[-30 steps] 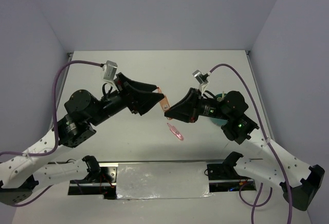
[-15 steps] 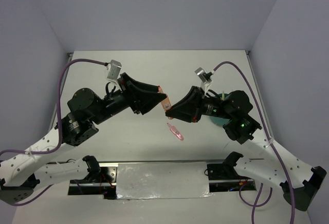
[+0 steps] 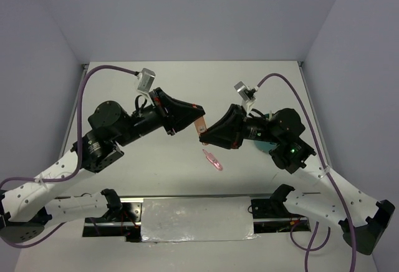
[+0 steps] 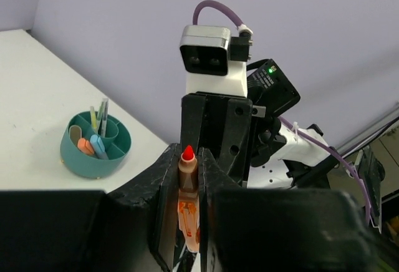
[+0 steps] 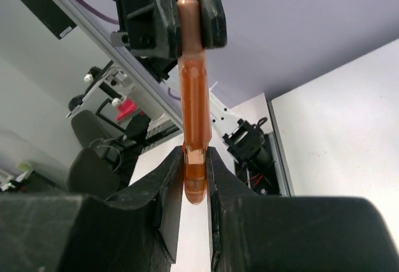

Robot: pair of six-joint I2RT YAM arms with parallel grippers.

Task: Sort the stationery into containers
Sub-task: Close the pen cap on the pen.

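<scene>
Orange highlighter is held in mid-air at the centre of the overhead view, bridging the two arms. The left gripper pinches it from 10 o'clock. The right gripper pinches its other end from 4 o'clock. In both wrist views the black fingers press flat against the barrel, so each pincer looks clamped on it.

This appears to be a handover toward the left arm. The teal cup sits at 3 o'clock from the highlighter, partly under the right arm. To do it well, the left fingers should have a firm, square hold before the right ones part. The right arm should then back straight off along the barrel, so the pen is not twisted loose. The left arm can then carry it to the cup and lower it upright into a compartment. The cup already holds several pens and highlighters among its dividers.

White table lies below, smooth and matte. A small pink item lies on it at 6 o'clock from the highlighter, well apart from the cup. Plain pale lavender walls enclose the far and side edges.
</scene>
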